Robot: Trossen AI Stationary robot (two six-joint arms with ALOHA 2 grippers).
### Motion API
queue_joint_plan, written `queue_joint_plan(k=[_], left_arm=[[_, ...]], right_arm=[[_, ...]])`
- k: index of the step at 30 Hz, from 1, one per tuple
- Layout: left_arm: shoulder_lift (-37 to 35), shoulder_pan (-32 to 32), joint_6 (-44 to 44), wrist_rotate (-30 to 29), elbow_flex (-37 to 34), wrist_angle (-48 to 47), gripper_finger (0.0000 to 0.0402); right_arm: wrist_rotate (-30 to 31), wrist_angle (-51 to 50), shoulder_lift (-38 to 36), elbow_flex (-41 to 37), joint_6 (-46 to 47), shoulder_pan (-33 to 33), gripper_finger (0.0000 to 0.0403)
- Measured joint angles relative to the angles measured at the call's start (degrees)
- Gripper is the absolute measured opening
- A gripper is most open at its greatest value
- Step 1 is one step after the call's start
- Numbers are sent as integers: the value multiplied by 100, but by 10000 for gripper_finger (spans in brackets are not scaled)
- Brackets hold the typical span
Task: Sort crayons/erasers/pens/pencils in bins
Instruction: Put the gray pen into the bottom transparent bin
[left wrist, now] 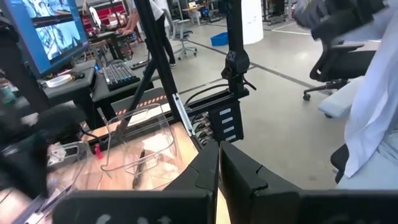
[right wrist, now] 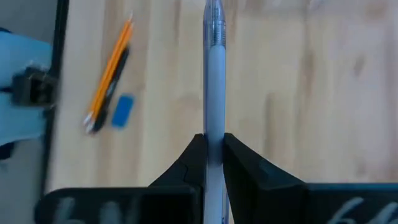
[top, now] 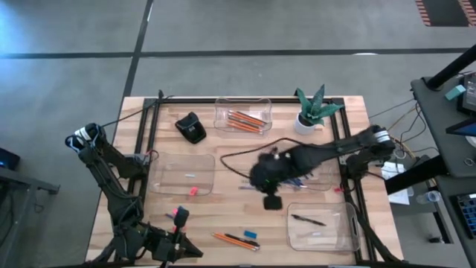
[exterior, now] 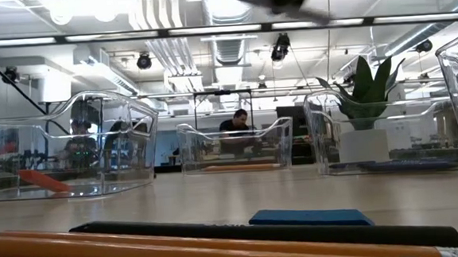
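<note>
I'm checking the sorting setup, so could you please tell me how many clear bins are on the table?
4: one at the table's far edge, holding pencils; one on the left; one in the middle-right, partly hidden under the right arm; one at the near right.

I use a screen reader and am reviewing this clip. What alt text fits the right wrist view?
The right gripper is shut on a slim pen with a white-and-clear barrel, held above the wooden table. Beside it on the table lie orange pencils, a dark pen alongside them, and a small blue eraser.
</note>
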Motion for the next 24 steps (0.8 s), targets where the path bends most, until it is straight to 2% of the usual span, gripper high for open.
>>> queue_joint_plan(k=[7,13,20,24], left_arm=[[0,13,2,0,-15,-7,0],[0,42,4,0,-22,-9,0],[0,42,0,0,-26,-2,0],[0,42,-4,0,-28,-2,0]], right_arm=[[4,-983,-460,-14,2039,1334,27],[438,-1140,-310,-78,3302,2366,27],[456,-2411,-20,-117,4538,2977,27],[450,-2408,-54,-380,4935,3128,27]])
